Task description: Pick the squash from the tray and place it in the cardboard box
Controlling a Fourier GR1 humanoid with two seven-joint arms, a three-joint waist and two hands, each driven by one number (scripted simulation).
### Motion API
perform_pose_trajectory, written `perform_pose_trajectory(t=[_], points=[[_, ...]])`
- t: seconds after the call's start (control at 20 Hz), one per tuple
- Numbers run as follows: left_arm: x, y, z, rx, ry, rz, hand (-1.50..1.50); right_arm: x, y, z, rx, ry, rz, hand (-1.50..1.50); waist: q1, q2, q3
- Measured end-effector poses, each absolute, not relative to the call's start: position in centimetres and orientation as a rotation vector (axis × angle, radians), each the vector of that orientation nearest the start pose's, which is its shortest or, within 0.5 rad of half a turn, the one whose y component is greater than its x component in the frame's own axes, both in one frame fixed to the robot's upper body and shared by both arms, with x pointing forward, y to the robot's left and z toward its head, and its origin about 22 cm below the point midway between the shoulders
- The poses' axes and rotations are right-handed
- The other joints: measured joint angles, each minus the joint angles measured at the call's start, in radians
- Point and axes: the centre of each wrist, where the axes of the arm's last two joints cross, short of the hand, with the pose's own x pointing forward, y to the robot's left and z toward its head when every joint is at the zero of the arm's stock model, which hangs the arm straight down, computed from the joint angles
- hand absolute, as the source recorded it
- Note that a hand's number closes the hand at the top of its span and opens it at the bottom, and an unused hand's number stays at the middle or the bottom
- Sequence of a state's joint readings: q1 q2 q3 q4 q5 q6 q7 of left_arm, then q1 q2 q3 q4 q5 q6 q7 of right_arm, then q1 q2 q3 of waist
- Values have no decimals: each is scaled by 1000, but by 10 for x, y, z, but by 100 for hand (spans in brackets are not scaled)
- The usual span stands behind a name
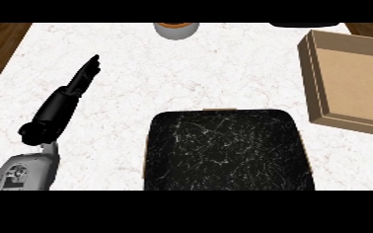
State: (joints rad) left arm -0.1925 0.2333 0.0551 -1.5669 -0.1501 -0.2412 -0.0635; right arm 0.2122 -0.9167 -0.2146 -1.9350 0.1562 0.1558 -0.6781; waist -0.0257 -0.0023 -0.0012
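The left robot hand point(79, 81) shows at the left side of the head view, above the white marbled surface point(182, 74). Its black fingers are straight and held together, pointing up and slightly right toward the far edge. It holds nothing and touches none of the objects. The grey forearm point(29, 170) enters from the lower left corner.

The right robot hand is not in view.

To the right of the left hand, well apart from it, lies the tray point(229, 150): a dark, near-black slab with rounded corners and fine pale scratch-like marks, with a thin tan edge showing along its top and sides. Its lower part is cut off by the frame. No squash can be seen on the tray or elsewhere on the surface; its position cannot be told from this view.

The cardboard box point(342, 79) sits at the right edge, above and to the right of the tray, apart from it. It is open-topped and shallow, and its brown floor is visible.

At the far edge, centre, stands a grey round container point(176, 29) with an orange-brown top, partly cropped. A dark object point(304, 24) is just visible at the top right, too cropped to identify.
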Motion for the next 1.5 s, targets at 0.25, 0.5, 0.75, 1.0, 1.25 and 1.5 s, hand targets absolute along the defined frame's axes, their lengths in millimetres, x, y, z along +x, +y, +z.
perform_pose_trajectory(t=[0.25,0.5,0.75,1.0,1.25,1.5], points=[[289,270,64,100,-1749,-531,0,217,-419,207,-607,-2017,1100,150,29,4,0],[293,263,66,78,-1756,-546,0,252,-448,230,-682,-1947,1002,150,49,8,1],[299,260,72,74,-1767,-561,0,277,-474,231,-787,-1833,1077,150,64,13,2],[303,252,72,55,-1770,-572,0,291,-491,223,-772,-1603,1224,150,82,19,2],[300,247,67,41,-1776,-585,0,302,-507,212,-736,-1440,1332,150,99,23,3],[306,249,71,46,-1782,-592,0,309,-521,201,-723,-1287,1415,-150,101,26,4]])
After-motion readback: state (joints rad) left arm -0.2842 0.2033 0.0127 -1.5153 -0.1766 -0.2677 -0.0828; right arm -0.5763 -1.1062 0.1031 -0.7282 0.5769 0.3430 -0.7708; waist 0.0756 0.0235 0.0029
